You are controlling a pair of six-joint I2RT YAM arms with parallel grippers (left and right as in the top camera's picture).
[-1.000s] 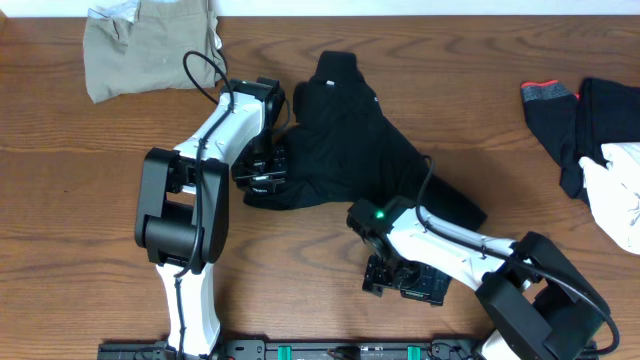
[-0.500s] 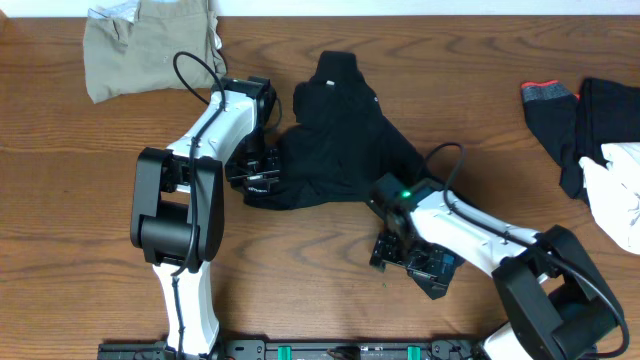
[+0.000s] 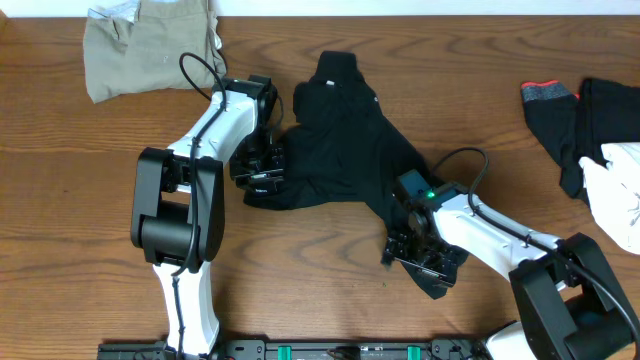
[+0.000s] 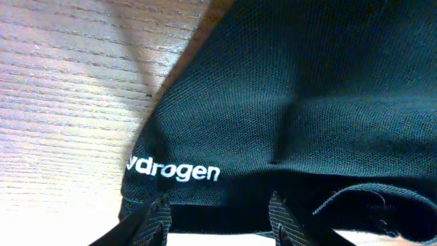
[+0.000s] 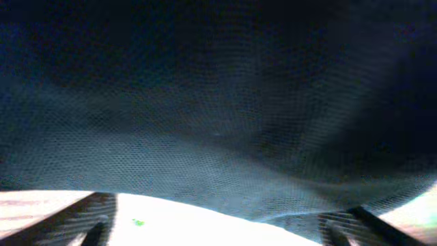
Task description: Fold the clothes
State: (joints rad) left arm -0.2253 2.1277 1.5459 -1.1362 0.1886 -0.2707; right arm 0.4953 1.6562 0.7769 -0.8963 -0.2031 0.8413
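Overhead: the black garment (image 3: 345,140) lies crumpled at the middle of the table (image 3: 80,220). My left gripper (image 3: 262,172) reaches in low at its left hem and my right gripper (image 3: 418,252) bends over the lower-right tail, placed, I judge, to spread it from both ends. Left wrist: left fingers (image 4: 158,215) part-closed, not yet pinching the hem below the white print (image 4: 174,171). Right wrist: right fingers (image 5: 95,220) stand wide, cloth above them, nothing gripped.

a robotics lab bench: white-and-black left arm (image 3: 175,215) and right arm (image 3: 500,245) on a rail (image 3: 330,351) at a wood-grain surface (image 3: 70,230).
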